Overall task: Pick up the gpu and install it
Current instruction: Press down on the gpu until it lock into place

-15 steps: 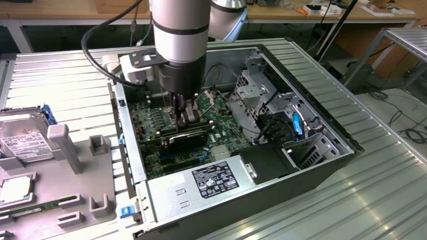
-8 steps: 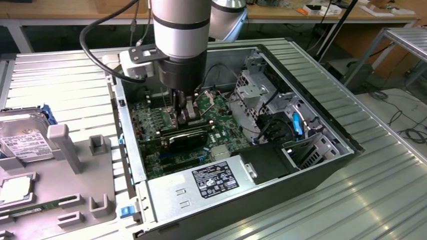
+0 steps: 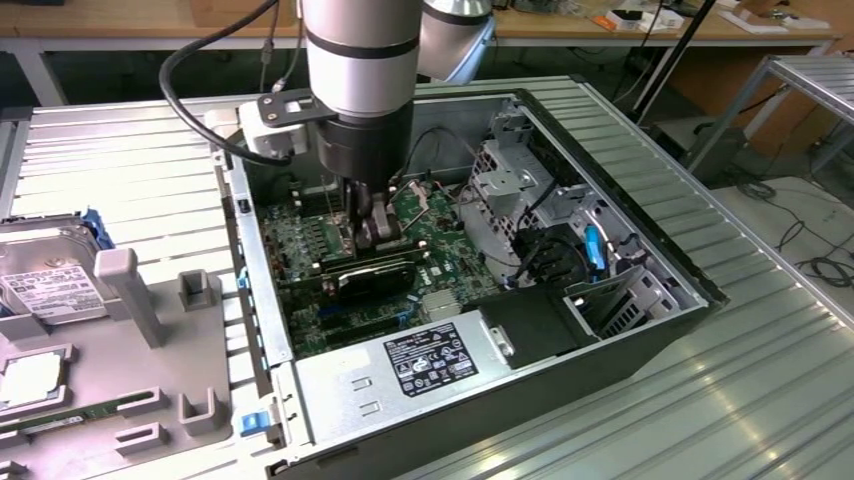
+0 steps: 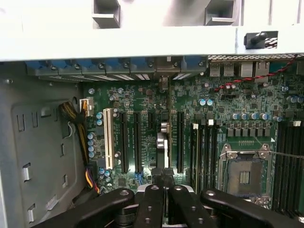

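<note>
Hand (image 4: 165, 183) was shut, empty, just above the gpu's (image 4: 163, 142) top edge, card standing on edge over the motherboard (image 4: 142, 102) slots. Looked light, stiff, fragile; edge grip seemed right, away from components.

An open computer case (image 3: 674, 265) lies on its side on a ribbed metal table (image 3: 120, 160). Inside it sits a green motherboard (image 4: 228, 102) with an empty processor socket (image 4: 244, 173), a white expansion slot (image 4: 108, 137) beside several black ones, and a power supply (image 3: 420, 365) bearing a label. At the exterior view's left, a grey fixture tray (image 3: 134, 300) holds a silver hard drive (image 3: 47, 290) with a white label.
</note>
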Controlling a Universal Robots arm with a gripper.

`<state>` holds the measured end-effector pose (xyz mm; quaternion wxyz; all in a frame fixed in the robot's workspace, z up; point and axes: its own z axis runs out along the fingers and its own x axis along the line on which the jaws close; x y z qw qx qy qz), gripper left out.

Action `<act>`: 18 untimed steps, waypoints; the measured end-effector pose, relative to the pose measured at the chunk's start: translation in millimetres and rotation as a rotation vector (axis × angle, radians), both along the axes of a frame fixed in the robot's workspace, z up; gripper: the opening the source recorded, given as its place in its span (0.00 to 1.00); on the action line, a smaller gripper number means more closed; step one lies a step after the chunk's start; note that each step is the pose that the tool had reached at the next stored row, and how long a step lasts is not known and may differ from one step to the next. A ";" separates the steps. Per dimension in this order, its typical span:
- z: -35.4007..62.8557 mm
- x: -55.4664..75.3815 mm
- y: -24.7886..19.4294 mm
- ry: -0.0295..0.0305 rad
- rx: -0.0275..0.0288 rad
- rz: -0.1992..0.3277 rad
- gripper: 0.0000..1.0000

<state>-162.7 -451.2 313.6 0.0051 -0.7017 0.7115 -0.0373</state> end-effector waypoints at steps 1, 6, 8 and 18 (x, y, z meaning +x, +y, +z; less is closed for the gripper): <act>-1.7 0.0 0.3 -0.0010 0.0010 -0.001 0.11; -19.0 -14.5 -0.1 -0.0015 0.0024 -0.010 0.11; -27.3 -10.0 0.2 -0.0015 0.0024 -0.011 0.11; -41.7 -4.0 5.6 -0.0014 0.0023 -0.014 0.11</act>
